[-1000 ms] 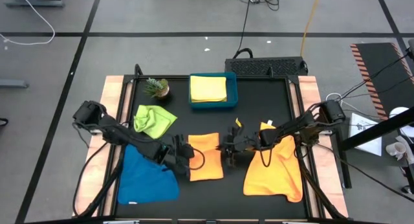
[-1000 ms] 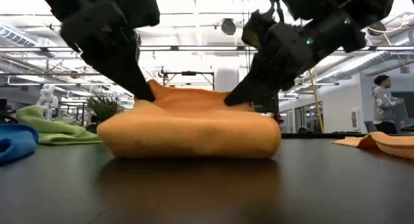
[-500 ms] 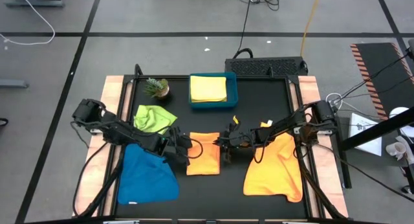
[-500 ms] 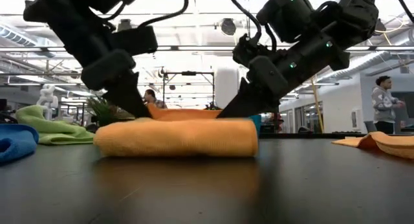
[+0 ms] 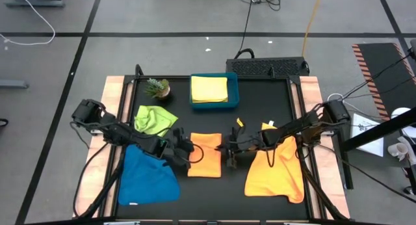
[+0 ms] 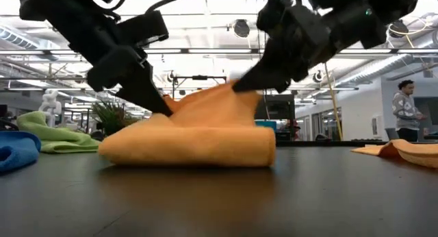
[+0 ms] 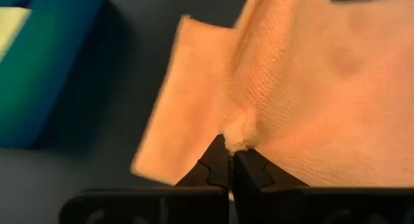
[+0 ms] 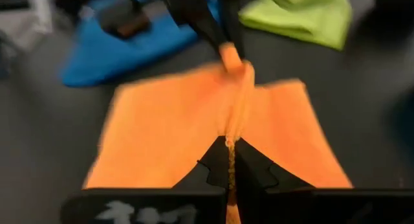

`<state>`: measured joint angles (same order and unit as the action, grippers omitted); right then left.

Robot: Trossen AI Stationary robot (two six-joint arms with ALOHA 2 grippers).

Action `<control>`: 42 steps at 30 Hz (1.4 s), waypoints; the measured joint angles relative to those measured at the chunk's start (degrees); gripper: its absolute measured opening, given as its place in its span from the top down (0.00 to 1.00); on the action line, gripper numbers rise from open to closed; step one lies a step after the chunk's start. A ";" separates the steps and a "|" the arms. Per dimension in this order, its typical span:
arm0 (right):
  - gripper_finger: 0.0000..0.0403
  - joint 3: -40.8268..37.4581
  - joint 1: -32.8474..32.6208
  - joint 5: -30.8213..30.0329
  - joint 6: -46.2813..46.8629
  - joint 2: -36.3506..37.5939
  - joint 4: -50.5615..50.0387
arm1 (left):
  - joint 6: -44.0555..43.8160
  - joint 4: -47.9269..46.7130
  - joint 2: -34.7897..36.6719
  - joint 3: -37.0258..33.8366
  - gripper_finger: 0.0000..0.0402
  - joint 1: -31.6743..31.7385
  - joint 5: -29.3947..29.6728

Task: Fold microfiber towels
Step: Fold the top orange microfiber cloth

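Observation:
A folded orange towel [image 5: 205,157] lies at the table's middle, and both grippers are shut on its top. My left gripper [image 5: 189,153] is at its left edge and my right gripper [image 5: 227,151] at its right edge. In the low view the top layer rises in a ridge [image 6: 205,100] between my left gripper [image 6: 164,108] and the higher right gripper [image 6: 237,86]. A blue towel [image 5: 147,176], a lime green towel [image 5: 155,119] and a second orange towel [image 5: 276,168] lie spread on the table. A yellow towel [image 5: 209,88] rests in the teal tray [image 5: 235,92]. My left gripper pinches a small pucker of the towel's top layer [image 7: 237,138] between its two fingers, near the left edge. The fingers slant down from the table's left. The cloth there is only slightly raised. The rest lies on the table. My right gripper pinches the top layer's fold [image 8: 229,141] between its two fingers, near the right edge. The fingers slant down from the table's right. The pinched cloth is lifted above the folded body [image 6: 191,144], which rests on the table. A ridge is drawn toward the left gripper.
A small potted plant [image 5: 157,88] stands at the far left beside the tray. The blue towel lies close under my left arm, and the second orange towel lies under my right arm. A person [image 6: 405,110] stands in the room beyond the table.
Both grippers first sank and pressed the orange towel flatter. Then my right gripper rose, pulling the top layer at the right edge up into a ridge. The left gripper stayed low and the towel's lower layers stayed on the table.

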<state>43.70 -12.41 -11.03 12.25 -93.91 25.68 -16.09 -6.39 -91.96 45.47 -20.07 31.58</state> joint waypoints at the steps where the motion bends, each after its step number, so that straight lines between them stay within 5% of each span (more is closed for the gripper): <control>1: 1.00 0.00 0.33 -1.08 0.41 -0.08 -1.07 | 0.13 -0.39 0.01 0.01 1.00 0.53 0.38; 19: 0.99 -3.96 7.54 -2.18 1.60 -4.73 3.64 | 0.03 -1.05 -0.76 0.04 0.99 10.43 -8.77; 32: 0.79 -4.02 7.92 -2.38 -0.27 -4.59 4.17 | -4.29 -2.73 -0.73 -0.07 0.77 10.58 -11.49; 42: 0.75 -4.02 7.23 -2.29 -2.58 2.47 2.84 | -8.67 -4.96 9.64 0.06 0.73 8.29 -11.36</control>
<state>39.68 -5.18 -13.32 9.67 -91.44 28.52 -24.76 -11.36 -82.33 45.53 -11.78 20.22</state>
